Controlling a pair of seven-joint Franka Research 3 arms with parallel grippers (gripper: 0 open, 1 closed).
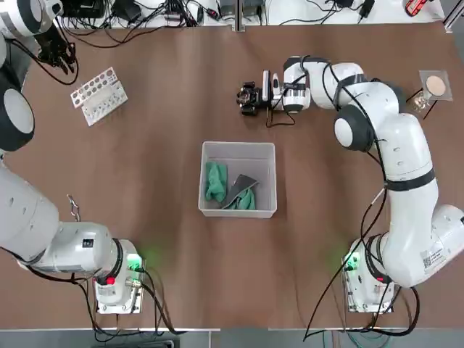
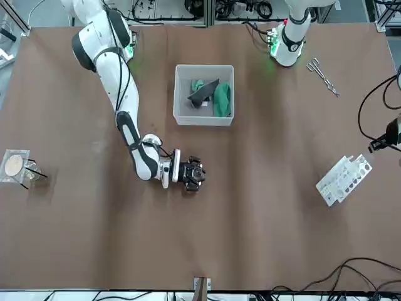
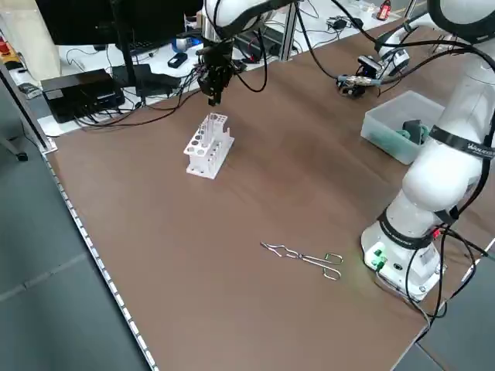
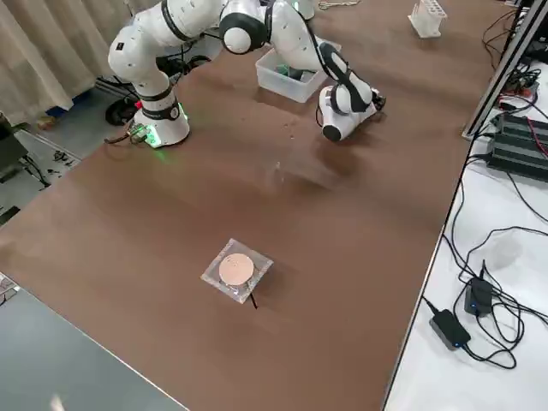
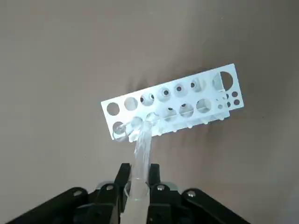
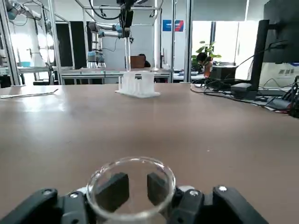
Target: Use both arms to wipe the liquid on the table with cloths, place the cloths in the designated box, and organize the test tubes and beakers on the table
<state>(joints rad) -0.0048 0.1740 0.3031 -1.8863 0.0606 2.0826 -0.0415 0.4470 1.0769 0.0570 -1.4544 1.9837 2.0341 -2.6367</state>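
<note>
My left gripper (image 1: 56,51) hovers at the far left of the table (image 1: 167,275), shut on a clear test tube (image 5: 141,154) that hangs over the white rack (image 5: 173,105). Lying low over the far middle of the table, my right gripper (image 1: 249,97) is shut on a small clear beaker (image 6: 131,163); its dark pads (image 6: 114,190) show close together through the glass. Both green cloths (image 1: 215,181), one with a dark grey side (image 1: 243,190), lie inside the light-grey box (image 1: 239,145) at the centre.
A stand topped by a square gauze with a pale round centre sits at the far right corner. Metal tongs (image 1: 72,206) lie near the left arm's base. Cables and a black unit sit beyond the table's far edge.
</note>
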